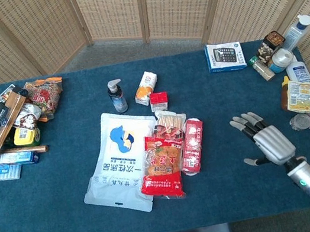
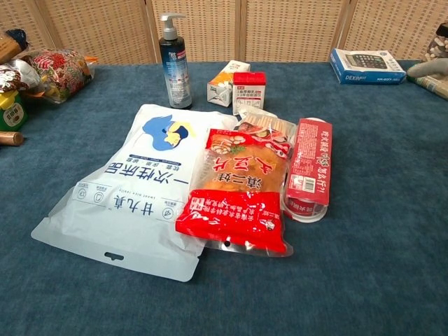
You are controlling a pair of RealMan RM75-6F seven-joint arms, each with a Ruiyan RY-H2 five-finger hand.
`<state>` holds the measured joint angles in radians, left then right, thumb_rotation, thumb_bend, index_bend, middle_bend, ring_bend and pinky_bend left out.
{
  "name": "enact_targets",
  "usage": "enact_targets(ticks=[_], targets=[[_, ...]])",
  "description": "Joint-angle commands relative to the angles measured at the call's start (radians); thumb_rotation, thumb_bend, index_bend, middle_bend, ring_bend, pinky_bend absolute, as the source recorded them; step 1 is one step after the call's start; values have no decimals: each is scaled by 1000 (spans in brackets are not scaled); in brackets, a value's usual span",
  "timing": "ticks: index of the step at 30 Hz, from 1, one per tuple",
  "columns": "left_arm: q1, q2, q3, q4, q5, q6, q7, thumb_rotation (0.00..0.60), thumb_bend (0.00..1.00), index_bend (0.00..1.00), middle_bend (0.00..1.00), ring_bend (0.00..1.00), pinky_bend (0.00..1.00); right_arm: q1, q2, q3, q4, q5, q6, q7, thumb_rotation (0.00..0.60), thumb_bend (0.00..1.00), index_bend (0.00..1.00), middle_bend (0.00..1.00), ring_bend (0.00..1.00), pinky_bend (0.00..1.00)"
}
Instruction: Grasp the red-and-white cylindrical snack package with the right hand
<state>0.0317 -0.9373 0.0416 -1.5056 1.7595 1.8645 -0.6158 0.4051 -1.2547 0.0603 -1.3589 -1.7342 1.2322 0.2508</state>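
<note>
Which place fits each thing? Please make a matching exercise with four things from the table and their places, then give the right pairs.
Things:
1. pump bottle
2. calculator box
3. cylindrical snack package
4. right hand

Places:
A. far right part of the table
B. lying beside the red snack bag
C. above the cloth, near right
D. upright behind the white pouch

Pairs: 1-D, 2-A, 3-B, 4-C

- Bright, even light across both views, shadows soft and faint.
- Mild glare on the white pouch.
- Head view sharp; chest view's right edge shows a blurred shape.
</note>
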Motion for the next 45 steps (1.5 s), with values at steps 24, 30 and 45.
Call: enact_targets(ticks=[24,30,45], targets=[[-41,-16,-18,-17,-71,-127,53,600,65,111,0,0,0,388,-300,-137,537,-245,-104,84,600,0,0,0,0,0],[-42,-16,-23,-13,-86,-138,48,600,64,111,0,0,0,432,-336,-147,581,-227,-132,92,600,0,0,0,0,0],[-44,-16,-27,-10,-89,-146,37,600,64,111,0,0,0,477,-386,-202,628,-211,-132,80,600,8,37,0,0,0]])
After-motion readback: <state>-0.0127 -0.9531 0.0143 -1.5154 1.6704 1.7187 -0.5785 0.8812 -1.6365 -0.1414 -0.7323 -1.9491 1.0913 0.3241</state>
